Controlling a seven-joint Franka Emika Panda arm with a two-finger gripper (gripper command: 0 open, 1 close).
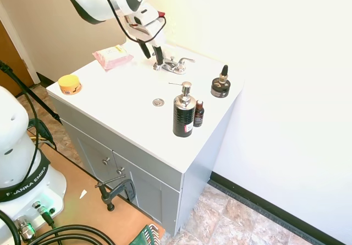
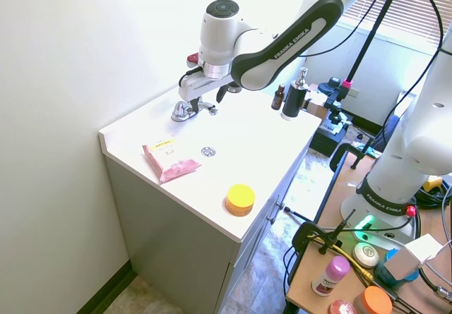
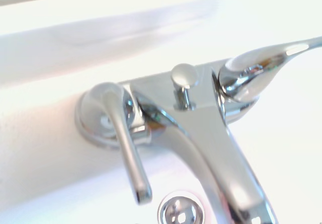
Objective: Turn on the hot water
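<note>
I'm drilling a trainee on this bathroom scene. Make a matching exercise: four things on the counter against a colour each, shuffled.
Things:
1. wipes pack
2. round tin
3. soap pump
4. tap

Colours:
A. chrome
B. pink
C. black
D. yellow

Pairs: 1-B, 2-D, 3-C, 4-A

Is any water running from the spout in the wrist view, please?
No, the chrome spout is dry, with no stream falling toward the drain below it.
</note>
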